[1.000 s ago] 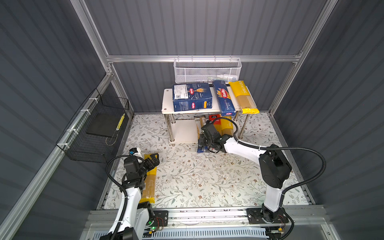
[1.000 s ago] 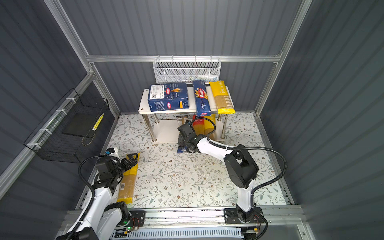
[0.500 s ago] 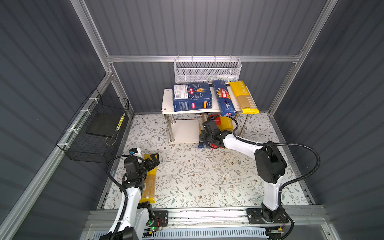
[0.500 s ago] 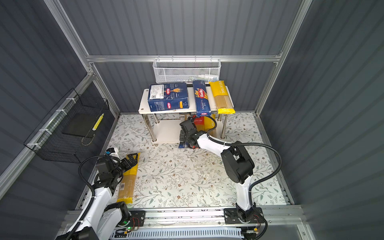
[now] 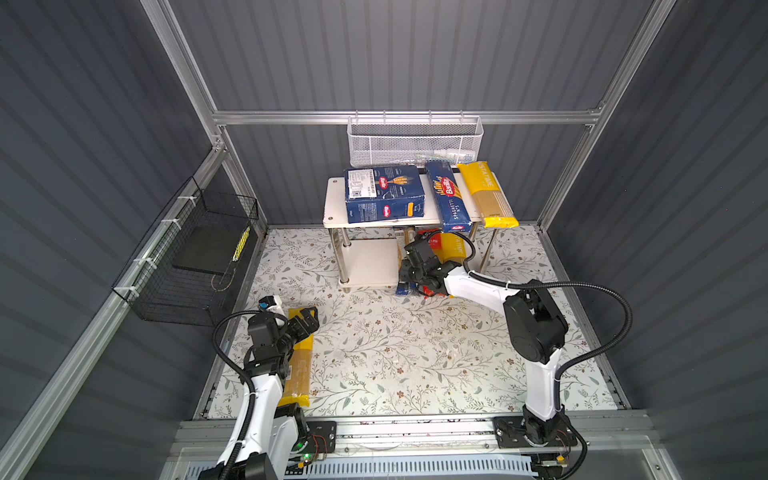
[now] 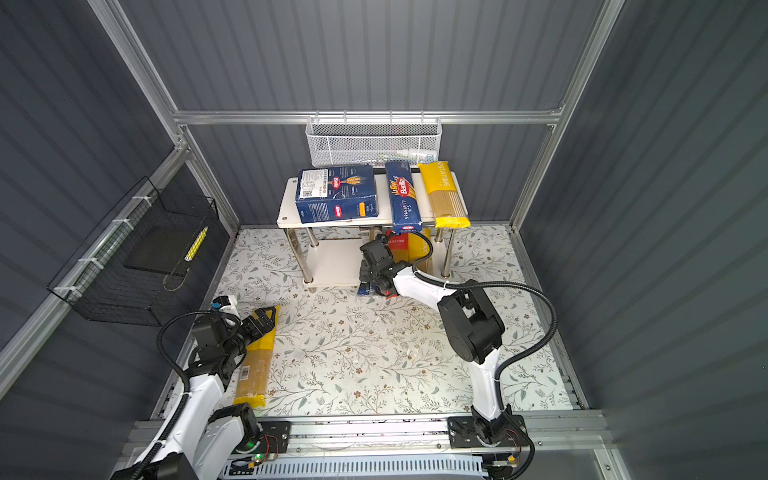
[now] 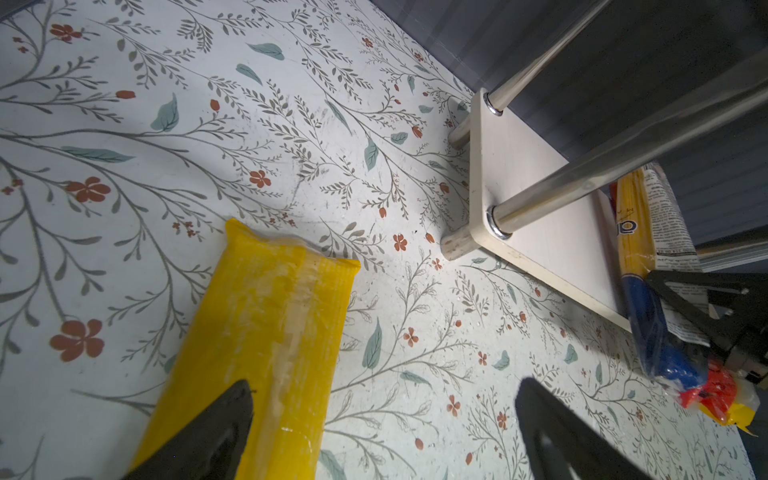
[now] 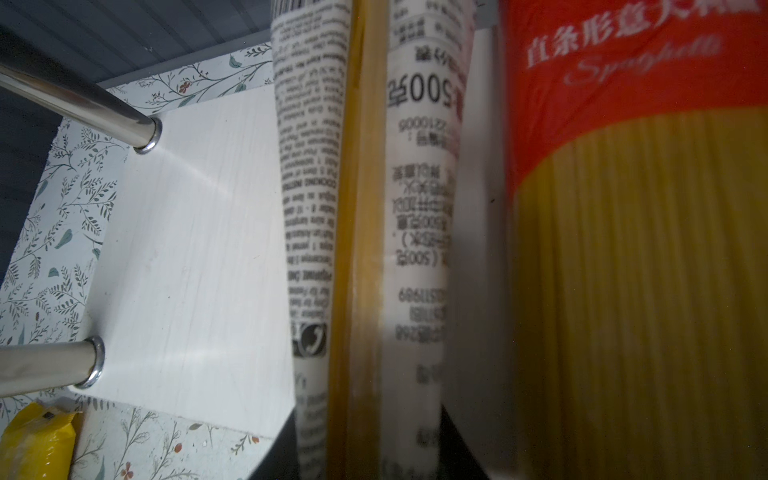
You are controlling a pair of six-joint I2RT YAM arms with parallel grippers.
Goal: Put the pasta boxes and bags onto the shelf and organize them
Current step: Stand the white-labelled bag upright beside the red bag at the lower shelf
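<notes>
right hand (image 5: 409, 277), gripping blue-label bag (image 7: 642, 299), nearer shelf (image 5: 334, 199) | floral mat (image 5: 395, 353) (grey walls (image 5: 374, 54))

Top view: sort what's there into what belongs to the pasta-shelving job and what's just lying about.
Job: shelf, wide Barilla box, spaghetti box, top-tier yellow bag, lower-tier red bag, lower-tier yellow bag, blue-labelled bag, floor yellow bag.
Lying about: white mesh basket, black wire basket.

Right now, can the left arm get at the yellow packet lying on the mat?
Probably yes. The left claw is open just above the yellow packet, one finger over it, the other over bare mat. Nothing lies on or against the packet; a small sideways shift should centre it.
</notes>
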